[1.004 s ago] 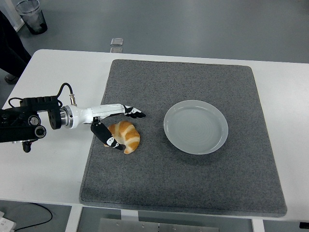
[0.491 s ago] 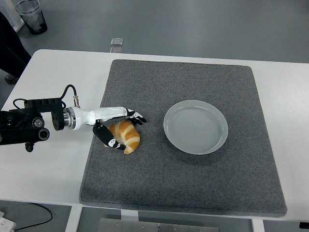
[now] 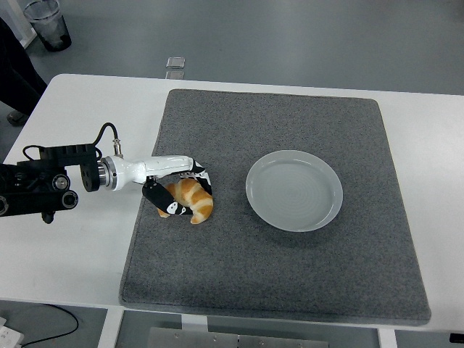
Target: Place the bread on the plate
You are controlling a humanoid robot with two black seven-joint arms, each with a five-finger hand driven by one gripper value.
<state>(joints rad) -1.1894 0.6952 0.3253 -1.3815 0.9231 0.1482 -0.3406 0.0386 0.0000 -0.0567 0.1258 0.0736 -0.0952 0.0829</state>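
Note:
A golden croissant, the bread (image 3: 193,199), lies on the left part of the grey mat (image 3: 290,275). My left hand (image 3: 183,190) comes in from the left edge and its fingers are curled around the croissant, the thumb below it and the fingers over its top. The croissant still rests on the mat. An empty pale grey plate (image 3: 293,190) sits on the mat to the right of the croissant, about a hand's width away. The right arm is out of view.
The mat covers most of the white table (image 3: 80,116). A small clear object (image 3: 175,63) lies at the table's far edge. A dark cup (image 3: 47,23) stands on the floor at the top left, beside a person's dark clothing (image 3: 14,69).
My left hand has moved slightly right and its fingers have closed down from spread above the croissant to wrapped around it. The croissant has barely shifted.

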